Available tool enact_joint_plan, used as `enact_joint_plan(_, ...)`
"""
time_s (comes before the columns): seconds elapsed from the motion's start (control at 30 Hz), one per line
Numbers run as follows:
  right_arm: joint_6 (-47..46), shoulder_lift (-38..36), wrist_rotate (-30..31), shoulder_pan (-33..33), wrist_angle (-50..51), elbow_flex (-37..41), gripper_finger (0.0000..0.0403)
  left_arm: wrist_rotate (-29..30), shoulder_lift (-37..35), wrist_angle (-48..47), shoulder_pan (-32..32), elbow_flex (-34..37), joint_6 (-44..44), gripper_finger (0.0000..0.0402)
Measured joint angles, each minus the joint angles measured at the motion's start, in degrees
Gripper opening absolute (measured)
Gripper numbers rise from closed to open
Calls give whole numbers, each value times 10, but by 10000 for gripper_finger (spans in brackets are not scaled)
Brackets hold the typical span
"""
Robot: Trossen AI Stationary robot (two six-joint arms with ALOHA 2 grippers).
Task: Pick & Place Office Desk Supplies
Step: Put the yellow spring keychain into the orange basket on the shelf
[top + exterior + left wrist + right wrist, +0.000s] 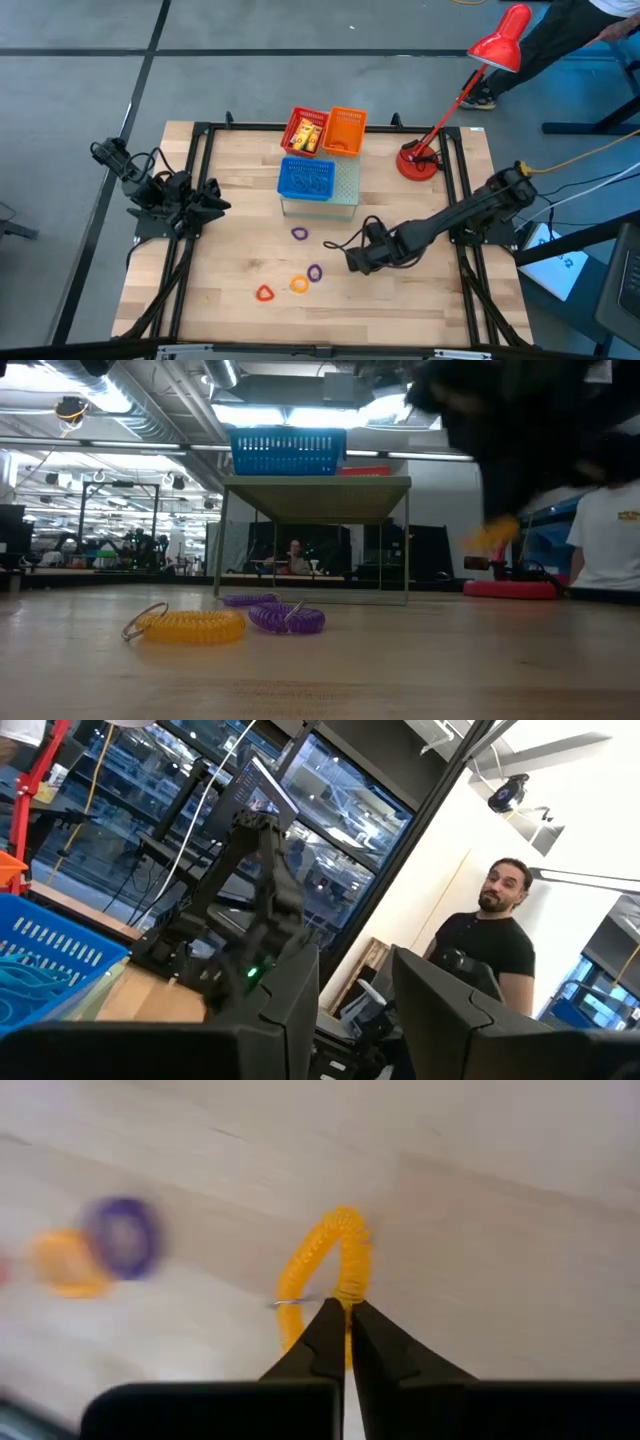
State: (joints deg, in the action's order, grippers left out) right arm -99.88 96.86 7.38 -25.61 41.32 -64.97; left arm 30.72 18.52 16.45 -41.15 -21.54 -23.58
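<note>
My right gripper point(346, 1312) is shut on an orange coiled loop point(318, 1248) above the wooden table, right of the table's middle point(354, 260). In the low view the loop shows as an orange blur point(494, 532) under the dark arm. Lying flat on the table are a purple loop point(299, 233), a second purple loop point(315, 272), an orange loop point(299, 284) and a red loop point(264, 293). My left gripper point(355, 1020) waits at the table's left edge point(205, 200), open, with nothing between its fingers. My right gripper pinches the orange loop's coiled band point(351, 1285) between its two fingertips point(322, 1338), at one spot on the ring. The fingers come steeply from above. The loop hangs below them, lifted clear of the table.
A blue basket point(307, 178) sits on a small raised stand point(345, 190) at the table's middle back, with a red basket point(305, 130) and an orange basket point(346, 130) behind it. A red desk lamp's base point(418, 160) stands at the back right. People show beyond the table.
</note>
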Motion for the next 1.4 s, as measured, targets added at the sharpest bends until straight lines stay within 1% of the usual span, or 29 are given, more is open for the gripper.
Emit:
enact_joint_plan(0.1, 4, -18, 27, 0, 60, -47, 4, 0, 0, 0, 0, 0, 2, 125)
enact_joint_plan(0.27, 35, -23, 68, -1, 186, -168, 4, 1, 0, 5, 0, 0, 2, 125)
enact_joint_plan(0.37, 49, -23, 112, -1, 236, -239, 4, 1, 0, 26, 0, 0, 10, 125)
enact_joint_plan(0.47, 74, -23, 171, 3, 276, -311, 3, 1, 0, 36, 0, 0, 27, 125)
enact_joint_plan(0.63, 153, -23, 284, 46, 333, -403, 3, 1, 0, 44, 0, 0, 47, 125)
enact_joint_plan(0.73, 225, -24, 312, 98, 350, -432, 3, -5, 0, 43, 0, 0, 52, 125)
enact_joint_plan(0.83, 307, -24, 312, 161, 350, -439, 3, -7, 0, 43, 0, 0, 54, 125)
enact_joint_plan(0.9, 357, -24, 296, 205, 348, -439, 3, -9, 0, 43, 0, 0, 54, 125)
enact_joint_plan(1.03, 439, -23, 279, 273, 312, -423, 3, -18, 0, 43, 0, 0, 54, 125)
enact_joint_plan(1.23, 560, -23, 190, 383, 190, -397, 3, -16, 0, 43, 0, 0, 50, 125)
enact_joint_plan(1.4, 601, -18, 127, 446, 124, -354, 3, -1, 0, 43, 0, 0, 52, 125)
